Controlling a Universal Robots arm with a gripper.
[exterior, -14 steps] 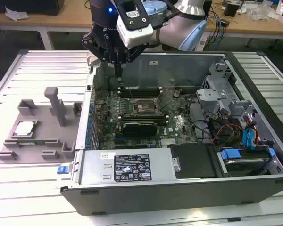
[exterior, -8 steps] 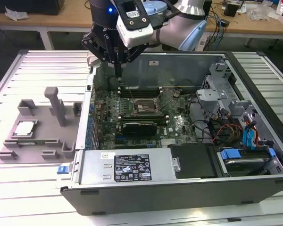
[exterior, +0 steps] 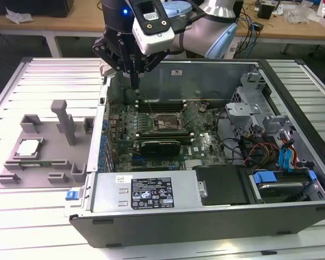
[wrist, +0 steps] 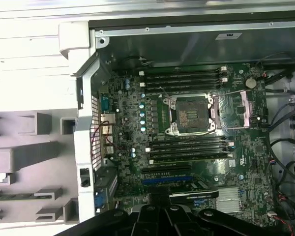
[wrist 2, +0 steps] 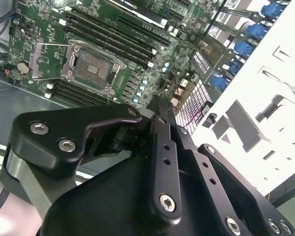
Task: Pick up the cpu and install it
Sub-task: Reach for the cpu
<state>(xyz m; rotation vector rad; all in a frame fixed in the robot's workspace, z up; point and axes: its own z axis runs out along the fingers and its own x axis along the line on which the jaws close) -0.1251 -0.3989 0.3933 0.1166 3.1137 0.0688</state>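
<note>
The cpu [exterior: 28, 147], a small square chip with a shiny silver top, lies flat in the grey moulded holder [exterior: 58, 160] on the exterior view's left, outside the computer case. My gripper [exterior: 135, 81] hangs above the case's far left corner, well apart from the cpu, its fingers [wrist 2: 160, 123] shut together with nothing between them. On the green motherboard the dark square socket [exterior: 168, 123] [wrist: 191, 114] [wrist 2: 92, 66] stands bare, with its metal cover plate [wrist: 236, 110] swung aside.
The open computer case [exterior: 151, 192] lies on a white slatted table [exterior: 38, 216]. Memory slots [wrist: 187, 76] flank the socket. Cables and blue-tabbed drive bays [exterior: 276, 162] crowd the exterior view's right. The holder's upright blocks [exterior: 62, 122] rise beside the cpu.
</note>
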